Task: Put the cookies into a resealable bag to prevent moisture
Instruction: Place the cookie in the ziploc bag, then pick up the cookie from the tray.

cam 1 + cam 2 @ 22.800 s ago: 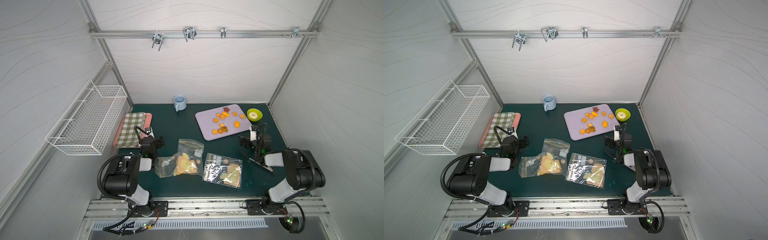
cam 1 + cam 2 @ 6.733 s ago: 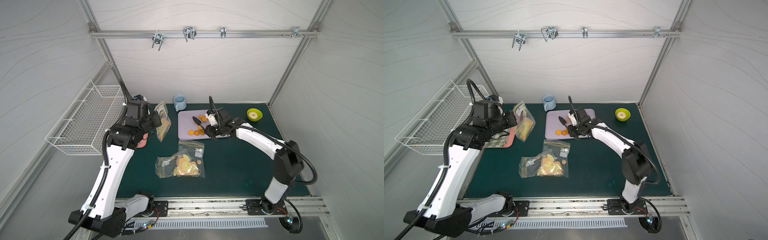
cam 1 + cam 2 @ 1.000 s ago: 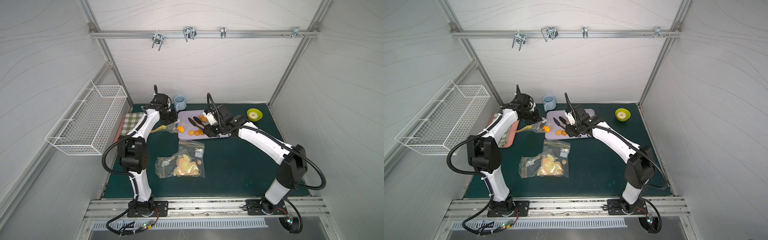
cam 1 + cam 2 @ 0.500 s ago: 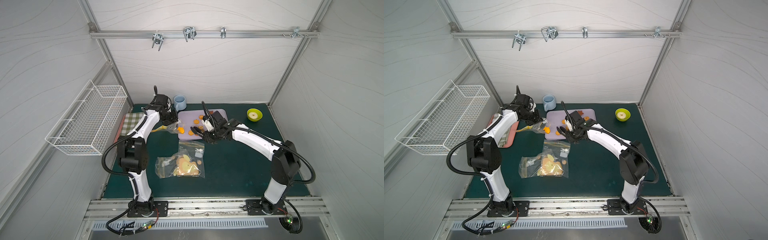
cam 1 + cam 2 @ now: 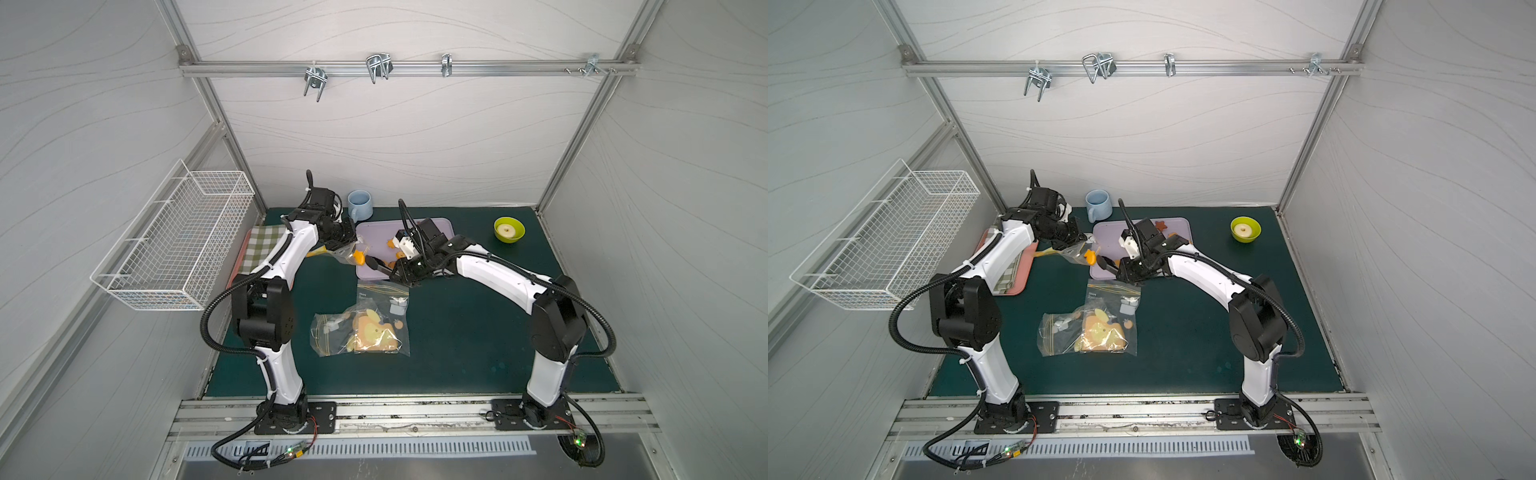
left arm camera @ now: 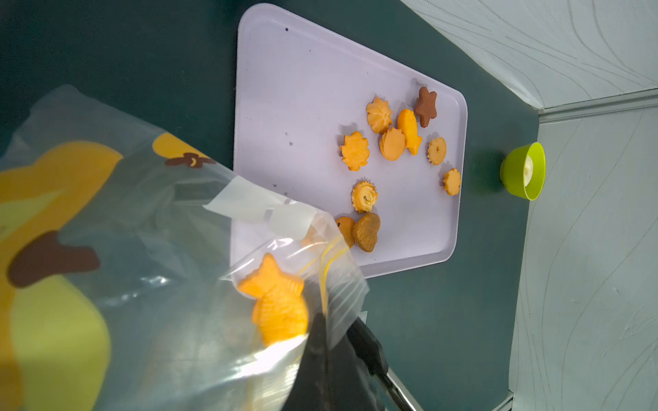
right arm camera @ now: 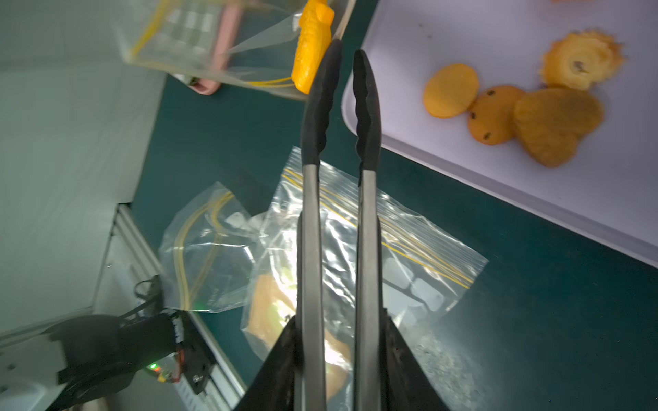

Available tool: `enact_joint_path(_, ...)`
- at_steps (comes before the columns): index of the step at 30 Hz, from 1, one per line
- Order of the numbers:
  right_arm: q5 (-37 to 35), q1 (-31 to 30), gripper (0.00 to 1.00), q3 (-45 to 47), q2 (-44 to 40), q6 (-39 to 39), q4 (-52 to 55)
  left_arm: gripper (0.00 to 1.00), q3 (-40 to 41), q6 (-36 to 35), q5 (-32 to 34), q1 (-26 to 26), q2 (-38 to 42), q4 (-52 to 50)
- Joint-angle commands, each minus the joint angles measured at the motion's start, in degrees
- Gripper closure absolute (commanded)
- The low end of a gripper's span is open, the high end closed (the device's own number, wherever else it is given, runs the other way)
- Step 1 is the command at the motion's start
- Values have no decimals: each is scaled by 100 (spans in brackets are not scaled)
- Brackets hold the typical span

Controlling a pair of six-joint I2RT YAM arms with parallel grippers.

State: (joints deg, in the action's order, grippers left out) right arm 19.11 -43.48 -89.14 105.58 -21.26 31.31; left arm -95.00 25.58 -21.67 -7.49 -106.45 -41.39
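Clear plastic hangs from the left hand (image 5: 348,243) in both top views: a zip bag (image 5: 343,254) held up off the green counter (image 5: 478,332), with the hand pinched shut on its edge. An orange fish cookie (image 5: 360,260) sits at the bag's mouth, just beside the lilac tray (image 5: 442,226). The right hand (image 5: 402,272) is clamped on a pair of tongs (image 5: 376,263), and their black tips reach the bag's mouth. Spare bags (image 5: 365,324) lie flat nearer the arms' bases.

In the left wrist view the fish cookie (image 6: 281,306) shows through the plastic just inside the opening, with the tongs (image 6: 320,348) at the rim beside it. The other cookies (image 6: 391,138) lie on the tray (image 6: 302,78), a dark brown star (image 6: 425,106) among them. A green bowl (image 6: 523,170) stands apart.

In the right wrist view the hand (image 7: 338,356) grips the tongs' steel arms (image 7: 309,231). The tips stand slightly apart with nothing between them, and the fish cookie (image 7: 313,46) lies against the outer side of one tip.
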Motion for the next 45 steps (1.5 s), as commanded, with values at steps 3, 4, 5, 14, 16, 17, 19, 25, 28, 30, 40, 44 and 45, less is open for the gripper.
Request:
enact_joint_path(3,747,124,63,127,-383,-452,-915,100,-53,-10,-15,36,134,175)
enact_joint_path(4,722,158,63,127,-347,-467,-785,100,-57,-5,-12,37,138,173)
enact_joint_path(5,634,185,63,131,-307,-446,-648,100,-54,-9,-15,37,134,167)
enact_joint_path(14,-429,331,64,769,-811,-56,-193,100,13,293,-269,150,114,274)
enact_joint_path(16,-724,376,64,912,-1050,42,-117,100,124,544,-529,249,126,477)
enact_joint_path(17,-816,416,64,988,-1170,73,-85,100,163,655,-636,297,134,550)
enact_joint_path(19,-886,507,64,1093,-1346,129,-13,100,161,737,-670,335,200,604)
enact_joint_path(25,-1367,956,63,1158,-1458,457,539,100,264,1090,-18,336,429,825)
enact_joint_path(28,-1511,1053,61,883,-1152,872,1010,100,38,1289,145,336,282,773)
enact_joint_path(30,-1733,1050,60,811,-1043,1018,1135,100,-104,1382,348,336,200,726)
enact_joint_path(40,-1520,851,51,548,-470,1471,1185,100,-57,1417,242,550,-27,841)
enact_joint_path(44,-1550,831,48,392,-246,1469,1188,100,33,1510,48,701,7,960)
enact_joint_path(45,-1547,810,47,327,-179,1483,1221,100,41,1522,19,730,2,969)
